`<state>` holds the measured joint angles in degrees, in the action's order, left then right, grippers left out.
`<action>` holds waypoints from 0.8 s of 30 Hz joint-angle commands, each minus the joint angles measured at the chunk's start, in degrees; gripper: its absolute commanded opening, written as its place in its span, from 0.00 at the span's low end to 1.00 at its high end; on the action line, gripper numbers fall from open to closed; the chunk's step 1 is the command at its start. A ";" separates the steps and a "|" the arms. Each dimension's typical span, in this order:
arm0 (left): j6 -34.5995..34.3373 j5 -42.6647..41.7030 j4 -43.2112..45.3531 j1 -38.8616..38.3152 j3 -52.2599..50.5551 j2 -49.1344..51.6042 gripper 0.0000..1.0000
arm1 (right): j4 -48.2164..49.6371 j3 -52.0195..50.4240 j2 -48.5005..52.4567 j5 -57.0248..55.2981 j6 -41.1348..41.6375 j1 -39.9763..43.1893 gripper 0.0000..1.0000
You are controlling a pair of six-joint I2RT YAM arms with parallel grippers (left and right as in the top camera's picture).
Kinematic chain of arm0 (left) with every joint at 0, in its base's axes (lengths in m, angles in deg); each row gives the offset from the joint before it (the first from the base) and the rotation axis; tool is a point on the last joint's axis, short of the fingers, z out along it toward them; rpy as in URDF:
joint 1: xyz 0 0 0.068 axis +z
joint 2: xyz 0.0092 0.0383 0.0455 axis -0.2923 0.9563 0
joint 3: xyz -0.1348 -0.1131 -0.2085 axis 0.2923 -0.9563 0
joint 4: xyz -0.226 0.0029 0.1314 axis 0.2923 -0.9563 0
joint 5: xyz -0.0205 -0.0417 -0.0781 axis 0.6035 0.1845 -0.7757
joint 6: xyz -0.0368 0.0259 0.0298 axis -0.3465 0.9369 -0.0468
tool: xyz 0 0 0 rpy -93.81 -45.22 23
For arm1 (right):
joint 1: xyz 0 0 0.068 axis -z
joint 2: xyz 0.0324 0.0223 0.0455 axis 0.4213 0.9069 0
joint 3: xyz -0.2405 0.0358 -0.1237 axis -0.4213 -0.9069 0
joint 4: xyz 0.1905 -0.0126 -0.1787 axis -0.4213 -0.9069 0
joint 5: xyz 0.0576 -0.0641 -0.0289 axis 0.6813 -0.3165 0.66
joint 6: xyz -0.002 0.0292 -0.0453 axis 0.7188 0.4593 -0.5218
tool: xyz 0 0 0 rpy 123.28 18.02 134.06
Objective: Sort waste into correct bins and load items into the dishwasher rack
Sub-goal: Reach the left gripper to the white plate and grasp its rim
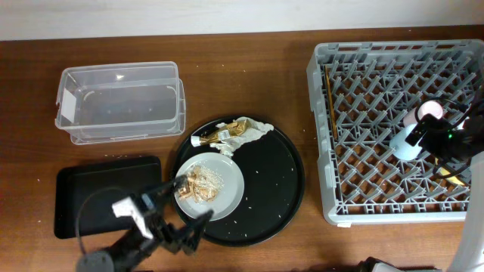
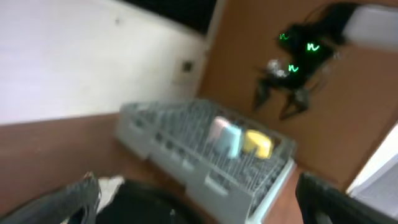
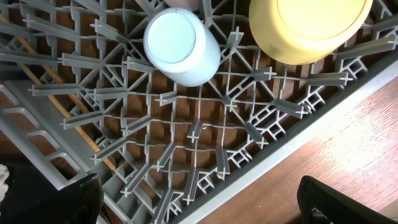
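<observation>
While the large square grey plastic dishwasher rack (image 1: 393,128) sits at 3 o'clock beneath the right gripper (image 3: 199,202), fingers apart, the large round black tray (image 1: 280,181) at centre carries the pale grey round plate (image 1: 227,189) with brownish food scraps (image 1: 198,185), just at 1 o'clock of the nearer left gripper (image 1: 190,204), fingers also spread.

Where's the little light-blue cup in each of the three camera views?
Overhead: the light-blue cup sits at the right, inside the dishwasher rack.
Left wrist: it is near the centre and blurred, between the pink cup and the yellow bowl.
Right wrist: it is at top centre, left of the yellow bowl.
Shared landmark: the dishwasher rack.
</observation>
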<state>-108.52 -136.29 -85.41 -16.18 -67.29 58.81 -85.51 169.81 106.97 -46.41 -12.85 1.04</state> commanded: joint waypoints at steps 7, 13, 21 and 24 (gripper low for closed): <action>25.27 23.80 -46.27 0.04 36.63 29.59 1.00 | -0.04 -0.20 0.22 0.11 0.44 0.33 0.98; 25.14 20.15 -59.84 -4.74 49.27 45.42 1.00 | -0.02 -0.20 0.22 0.13 0.44 0.33 0.98; 15.89 24.94 -54.07 -16.15 49.29 53.00 1.00 | -0.02 -0.20 0.22 0.11 0.44 0.33 0.98; 8.66 35.87 -54.71 -25.79 49.29 56.61 1.00 | -0.02 -0.20 0.22 0.11 0.44 0.33 0.98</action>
<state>-90.40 -115.05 -139.60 -33.42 -19.03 111.96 -85.51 169.81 106.97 -46.17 -12.89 1.04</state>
